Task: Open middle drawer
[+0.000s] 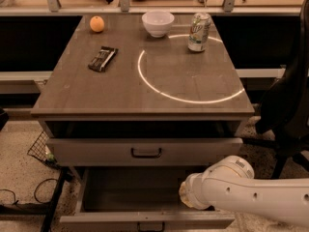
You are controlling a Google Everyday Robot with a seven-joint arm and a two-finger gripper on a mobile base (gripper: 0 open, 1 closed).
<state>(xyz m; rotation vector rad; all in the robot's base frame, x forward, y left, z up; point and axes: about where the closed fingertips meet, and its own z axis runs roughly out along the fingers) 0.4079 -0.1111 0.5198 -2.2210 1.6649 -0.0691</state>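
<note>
The middle drawer (145,220) is pulled far out below the table top, and its dark boxy inside (130,190) shows. Its low front with a small dark handle (150,226) is at the bottom edge of the view. My white arm (251,197) reaches in from the right. My gripper (185,196) is at the arm's end, over the right part of the open drawer just behind its front. The wrist hides most of it.
The taller top drawer (145,152) sits above with a bigger handle. On the table top are an orange (97,24), a white bowl (158,23), a can (199,32) and a dark snack bar (102,58). A dark chair (289,110) stands at the right, and a wire basket (41,149) and cables at the left.
</note>
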